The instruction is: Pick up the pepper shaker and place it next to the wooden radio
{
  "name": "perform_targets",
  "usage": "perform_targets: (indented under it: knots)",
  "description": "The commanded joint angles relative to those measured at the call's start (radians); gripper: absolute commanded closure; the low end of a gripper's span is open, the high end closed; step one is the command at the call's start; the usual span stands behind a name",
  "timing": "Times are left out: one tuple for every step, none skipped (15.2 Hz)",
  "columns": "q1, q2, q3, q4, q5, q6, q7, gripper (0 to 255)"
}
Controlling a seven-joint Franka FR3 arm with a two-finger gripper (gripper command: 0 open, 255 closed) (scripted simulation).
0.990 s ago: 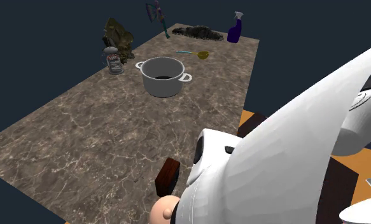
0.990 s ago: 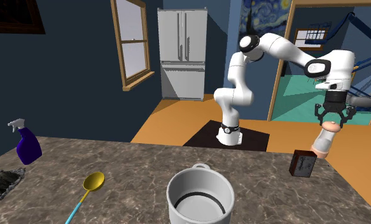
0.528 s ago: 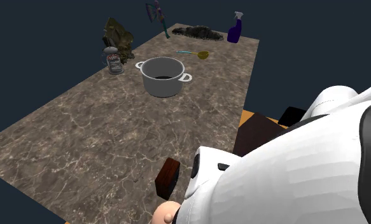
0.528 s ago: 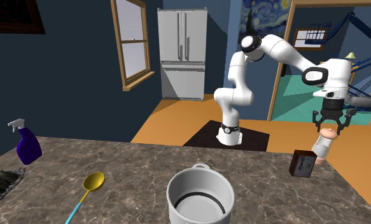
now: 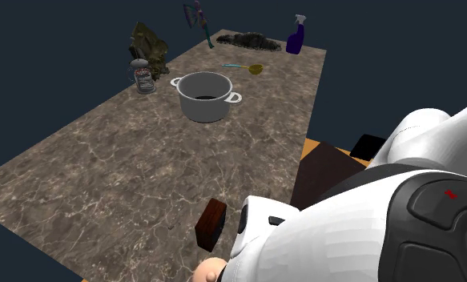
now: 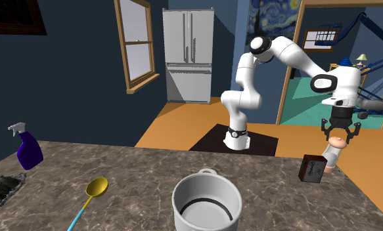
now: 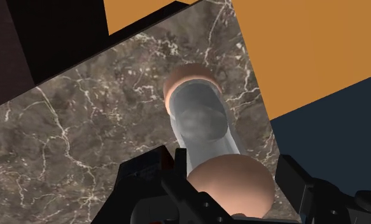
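While the gripper (image 6: 340,133) keeps its hold, its fingers closed on either side of the rounded cap, the pepper shaker (image 6: 332,155) stands on the marbled countertop (image 6: 117,177) just beside the wooden radio (image 6: 313,168).

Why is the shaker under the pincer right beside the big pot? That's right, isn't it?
Not quite. The shaker under the pincer is right beside the small dark radio, not the big pot; the pot sits apart, nearer the table's middle. The second exterior view shows it.
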Motion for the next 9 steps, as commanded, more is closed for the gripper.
perform_targets:
  knots:
    - [-0.001, 0.000, 0.001, 0.000, 0.000, 0.001, 0.000, 255]
    - [-0.001, 0.000, 0.001, 0.000, 0.000, 0.001, 0.000, 255]
    - [-0.001, 0.000, 0.001, 0.000, 0.000, 0.001, 0.000, 255]
    - [-0.001, 0.000, 0.001, 0.000, 0.000, 0.001, 0.000, 0]
    - [-0.001, 0.000, 0.001, 0.000, 0.000, 0.001, 0.000, 0]
    - [-0.001, 0.000, 0.001, 0.000, 0.000, 0.001, 0.000, 0]
    - [-0.001, 0.000, 0.001, 0.000, 0.000, 0.001, 0.000, 0]
    - [-0.001, 0.000, 0.001, 0.000, 0.000, 0.001, 0.000, 0]
    - [-0.001, 0.000, 0.001, 0.000, 0.000, 0.001, 0.000, 0]
